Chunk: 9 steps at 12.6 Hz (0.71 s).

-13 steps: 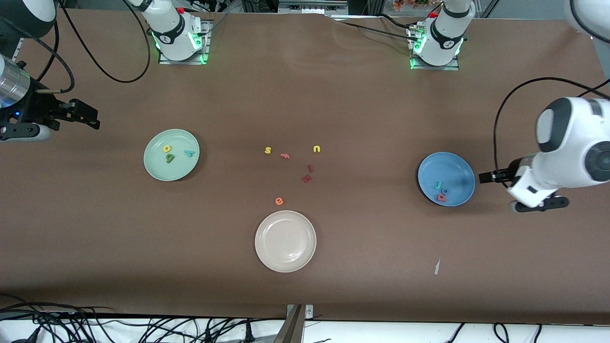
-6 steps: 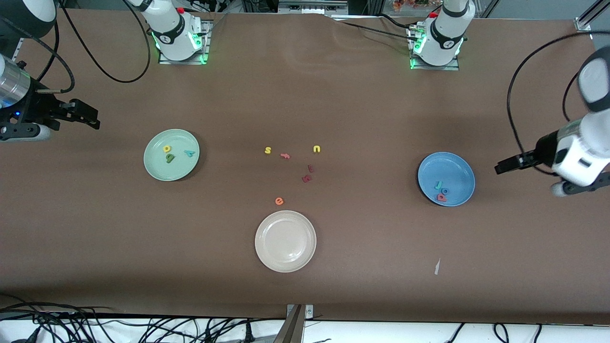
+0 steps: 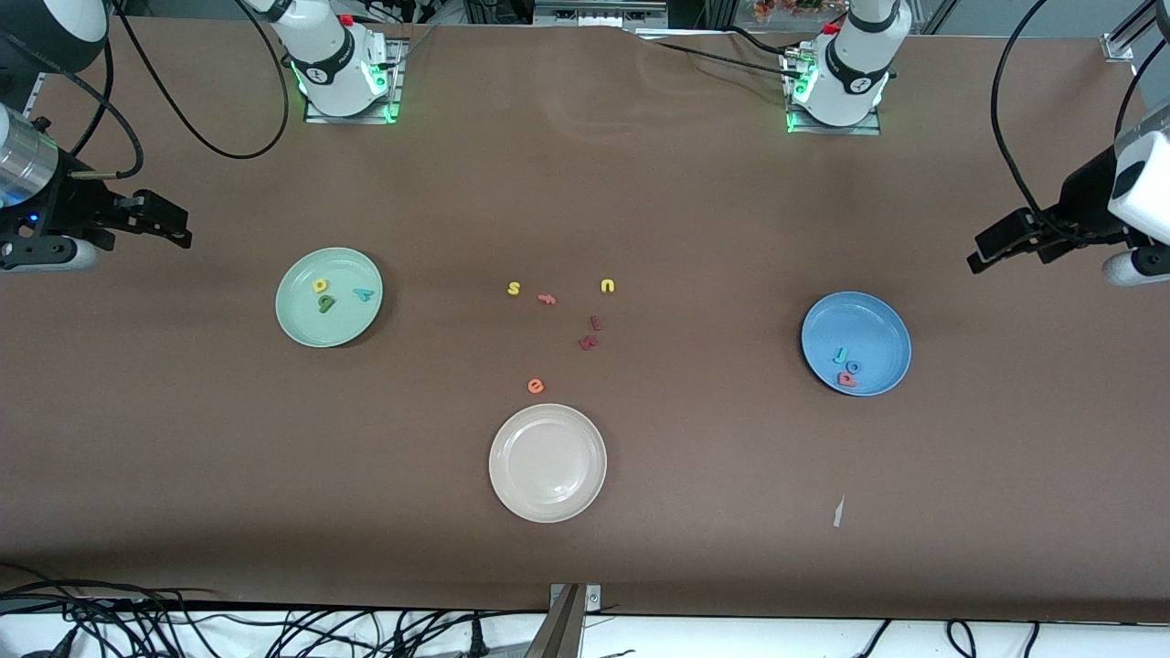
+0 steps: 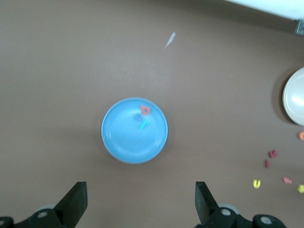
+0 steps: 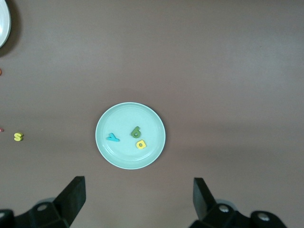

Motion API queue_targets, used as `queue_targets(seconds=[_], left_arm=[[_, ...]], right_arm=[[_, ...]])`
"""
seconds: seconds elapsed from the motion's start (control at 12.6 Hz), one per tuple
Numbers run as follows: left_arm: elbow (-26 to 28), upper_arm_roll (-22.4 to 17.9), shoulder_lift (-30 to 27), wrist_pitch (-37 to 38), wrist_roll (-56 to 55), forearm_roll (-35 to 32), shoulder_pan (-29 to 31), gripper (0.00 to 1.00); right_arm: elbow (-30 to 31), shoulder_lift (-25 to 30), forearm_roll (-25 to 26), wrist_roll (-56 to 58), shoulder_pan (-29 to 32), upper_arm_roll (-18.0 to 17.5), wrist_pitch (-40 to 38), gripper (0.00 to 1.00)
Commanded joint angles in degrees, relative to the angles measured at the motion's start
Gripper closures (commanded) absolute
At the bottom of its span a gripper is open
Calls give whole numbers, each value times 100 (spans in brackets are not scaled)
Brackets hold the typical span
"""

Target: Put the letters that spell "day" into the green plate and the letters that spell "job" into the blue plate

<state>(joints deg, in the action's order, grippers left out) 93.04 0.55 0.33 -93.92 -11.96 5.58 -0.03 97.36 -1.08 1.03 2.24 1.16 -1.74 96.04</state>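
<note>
Foam letters rest on green plate and blue plate (round, shallow-rimmed) — both grippers released.

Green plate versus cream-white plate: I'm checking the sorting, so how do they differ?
The green plate holds three letters, a yellow a, a dark green d and a teal y; the cream-white plate holds none. The cream-white plate lies nearer the front camera. Both are round, shallow-rimmed and similar in size.
</note>
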Motion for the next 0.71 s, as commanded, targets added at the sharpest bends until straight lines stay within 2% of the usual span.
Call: queue_targets(seconds=[0.0, 0.08, 0.32, 0.63], left_arm=[[-14, 58, -419, 436, 97, -458, -24, 0], [-22, 68, -419, 453, 158, -470, 20, 0], [-23, 51, -411, 559, 1368, -444, 151, 0], [-31, 50, -384, 533, 1460, -496, 135, 0]], right_arm=[[-94, -15, 46, -40, -37, 16, -76, 0], [-85, -15, 47, -39, -37, 16, -85, 0], [-85, -15, 38, -22, -37, 16, -85, 0], [-85, -15, 38, -22, -37, 16, -77, 0]])
